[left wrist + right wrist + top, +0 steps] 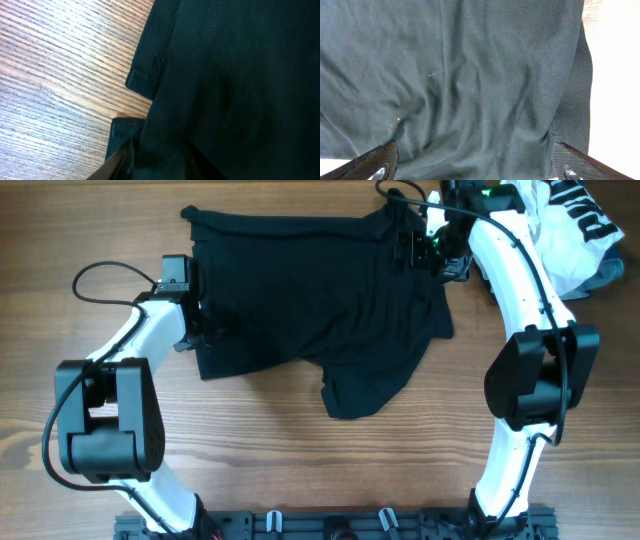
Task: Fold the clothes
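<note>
The black garment [310, 290] lies spread and rumpled on the wooden table, with a loose flap hanging toward the front. Its white logo does not show. My left gripper [200, 330] is at the garment's left edge. In the left wrist view its fingers [157, 167] are drawn close, but still part open around the black fabric [240, 75] next to a hemmed corner. My right gripper [412, 248] is over the garment's far right corner. In the right wrist view its fingers [477, 165] are spread wide above the wrinkled fabric [470, 75], holding nothing.
A heap of white, black-lettered and light-blue clothes [575, 230] lies at the far right corner, just behind the right arm. Bare wooden table [300, 470] surrounds the garment at the front and left. A rail [350, 525] runs along the near edge.
</note>
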Robot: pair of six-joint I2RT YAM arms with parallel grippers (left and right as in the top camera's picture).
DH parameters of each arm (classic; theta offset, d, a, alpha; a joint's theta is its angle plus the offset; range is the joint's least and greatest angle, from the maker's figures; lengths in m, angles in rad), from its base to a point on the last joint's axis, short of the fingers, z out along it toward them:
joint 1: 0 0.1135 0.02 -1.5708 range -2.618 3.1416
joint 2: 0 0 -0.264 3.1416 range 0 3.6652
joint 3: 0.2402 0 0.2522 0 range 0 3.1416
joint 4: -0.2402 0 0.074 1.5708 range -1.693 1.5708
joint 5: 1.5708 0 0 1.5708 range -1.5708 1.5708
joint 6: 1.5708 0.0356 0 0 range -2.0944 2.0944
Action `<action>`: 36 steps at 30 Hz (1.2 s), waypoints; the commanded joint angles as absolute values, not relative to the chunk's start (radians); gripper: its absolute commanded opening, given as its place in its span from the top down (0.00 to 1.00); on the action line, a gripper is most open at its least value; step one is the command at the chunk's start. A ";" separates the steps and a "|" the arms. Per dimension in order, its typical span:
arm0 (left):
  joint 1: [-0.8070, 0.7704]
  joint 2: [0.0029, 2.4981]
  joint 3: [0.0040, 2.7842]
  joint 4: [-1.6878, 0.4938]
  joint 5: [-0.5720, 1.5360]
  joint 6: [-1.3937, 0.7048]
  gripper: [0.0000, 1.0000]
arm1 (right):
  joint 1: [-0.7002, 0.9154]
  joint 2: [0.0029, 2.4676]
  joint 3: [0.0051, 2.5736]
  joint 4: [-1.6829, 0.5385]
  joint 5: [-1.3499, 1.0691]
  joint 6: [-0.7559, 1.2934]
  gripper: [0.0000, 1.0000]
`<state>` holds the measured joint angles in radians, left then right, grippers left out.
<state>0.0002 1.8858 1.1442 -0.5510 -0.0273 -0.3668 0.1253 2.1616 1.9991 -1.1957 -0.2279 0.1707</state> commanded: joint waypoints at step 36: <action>0.003 1.935 1.145 -0.534 -0.102 -0.318 0.91 | 0.125 2.169 1.991 -1.189 -0.233 0.130 0.01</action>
<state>0.0002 1.9102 1.1435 -0.5312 -0.0845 -0.3302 0.1253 2.1616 1.9991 -1.1912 -0.2279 0.1520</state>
